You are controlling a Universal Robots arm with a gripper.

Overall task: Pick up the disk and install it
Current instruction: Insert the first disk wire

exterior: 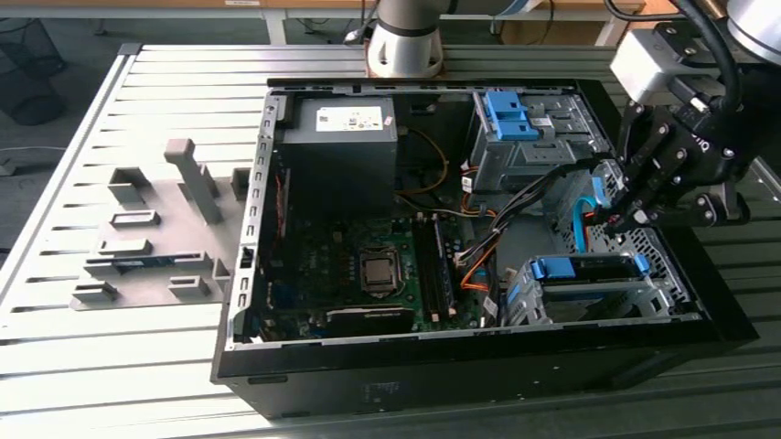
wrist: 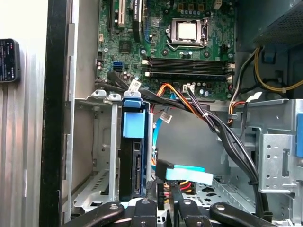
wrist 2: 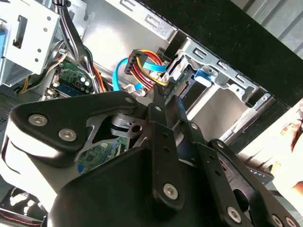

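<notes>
While black claw (wrist: pixel 165 191) hovers near black cable plug (wrist: pixel 163 169), blue-framed flat hard drive (wrist: pixel 133 156) sits slotted in grey metal drive cage (wrist: pixel 112 142), just beside claw; exterior view places cage inside open black computer case (exterior: pixel 488 364).

Black linkage gripper (wrist 2: pixel 165 97), silver screws (wrist 2: pixel 171 190)

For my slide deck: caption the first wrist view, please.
Fingers hover near a cable plug beside the disk sitting in the drive cage.
</notes>
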